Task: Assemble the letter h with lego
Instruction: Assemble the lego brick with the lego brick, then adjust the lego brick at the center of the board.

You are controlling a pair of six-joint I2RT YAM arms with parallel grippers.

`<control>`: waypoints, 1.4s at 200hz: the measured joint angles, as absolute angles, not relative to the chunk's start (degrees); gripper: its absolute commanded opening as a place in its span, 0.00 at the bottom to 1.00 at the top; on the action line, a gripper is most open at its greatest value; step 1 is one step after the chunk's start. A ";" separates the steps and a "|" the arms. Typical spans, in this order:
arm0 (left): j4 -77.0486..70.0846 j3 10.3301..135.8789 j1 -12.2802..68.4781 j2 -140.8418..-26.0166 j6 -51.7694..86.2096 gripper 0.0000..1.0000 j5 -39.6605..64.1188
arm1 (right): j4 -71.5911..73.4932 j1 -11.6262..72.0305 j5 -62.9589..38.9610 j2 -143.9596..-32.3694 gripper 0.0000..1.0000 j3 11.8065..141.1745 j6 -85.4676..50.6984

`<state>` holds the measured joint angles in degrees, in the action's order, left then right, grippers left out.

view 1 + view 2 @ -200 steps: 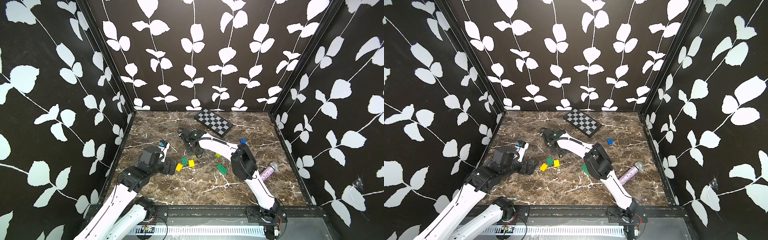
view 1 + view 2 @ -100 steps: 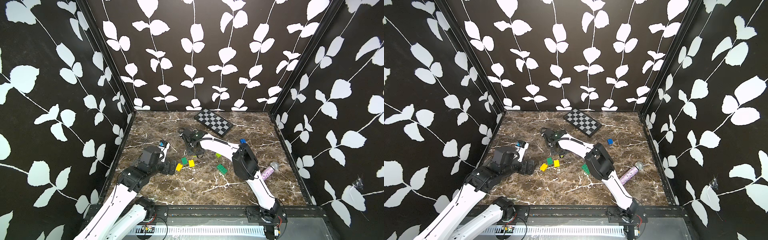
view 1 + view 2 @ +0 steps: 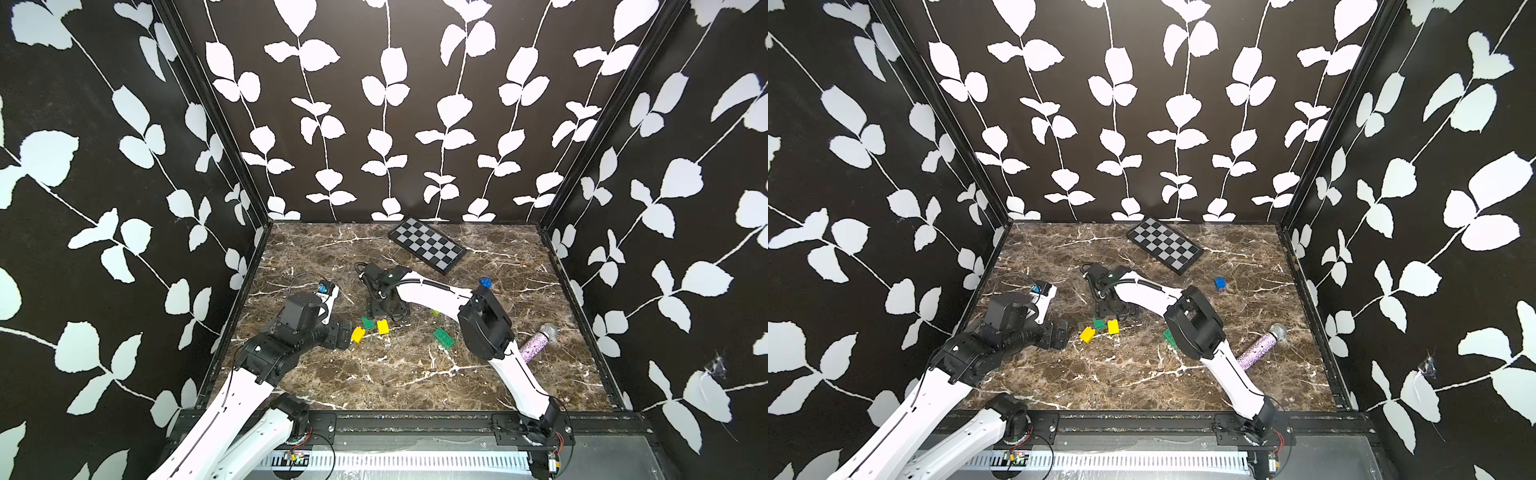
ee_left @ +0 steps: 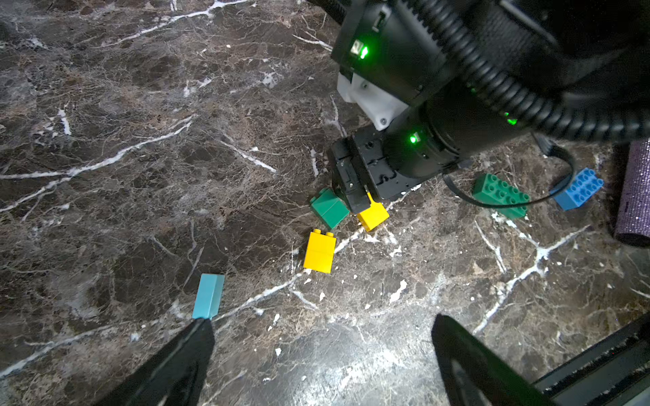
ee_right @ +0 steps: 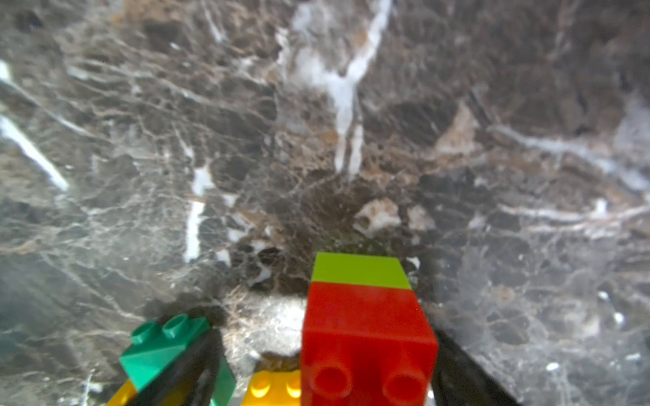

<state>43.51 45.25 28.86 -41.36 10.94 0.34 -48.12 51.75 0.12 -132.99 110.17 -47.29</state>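
The right gripper [image 5: 327, 348] stands with jaws parted around the red-and-lime stack [image 5: 365, 327], not clamping it. The stack lies on the marble top [image 5: 316, 123], long axis along the fingers, studs toward the wrist, close against one finger. A green sloped brick [image 5: 158, 346] sits beside the stack at the opposite finger, and a yellow brick [image 5: 274, 388] lies between them. The left gripper [image 4: 323, 351], spread wide and empty, is farther from the stack

The table [image 3: 374, 374] is brown marble veined white; the walls [image 3: 374, 104] are black with white leaf vines. The checkered board [image 3: 428, 245] is black and grey, the cylinder [image 3: 536, 345] glittery purple. There are yellow bricks [image 4: 319, 251], a dark green brick [image 4: 499, 191], a blue brick [image 4: 578, 188], a red brick [image 5: 365, 334], a lime brick [image 5: 358, 270], and a pale brick [image 4: 209, 295], blue or perhaps teal.
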 measured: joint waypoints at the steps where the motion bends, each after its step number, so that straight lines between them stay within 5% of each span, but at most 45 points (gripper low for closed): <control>1: 43.51 45.25 28.86 -41.36 10.94 0.99 0.36 | -47.90 51.75 0.08 -132.79 0.93 109.89 -47.24; 37: 43.51 45.25 28.86 -42.74 10.92 0.99 -0.54 | -39.92 51.20 -1.10 -125.97 0.89 99.72 -44.38; 78: 43.53 45.25 28.86 -45.58 10.94 0.99 -1.89 | -28.71 50.83 -2.02 -112.51 0.66 86.17 -36.75; 100: 43.53 45.25 28.86 -47.09 10.94 0.99 -2.42 | -25.32 51.42 -2.15 -108.55 0.63 82.56 -34.13; 232: 43.62 45.25 28.84 -49.82 10.96 0.99 -3.70 | -28.51 59.27 5.50 -119.85 0.58 85.52 -34.24; 280: 43.62 45.25 28.84 -49.98 10.94 0.97 -3.66 | -29.78 59.31 7.31 -121.10 0.44 87.24 -35.22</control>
<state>43.62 45.25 28.84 -49.98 10.94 -3.66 -29.78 59.31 7.31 -121.10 87.24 -35.22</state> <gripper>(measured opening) 0.973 0.447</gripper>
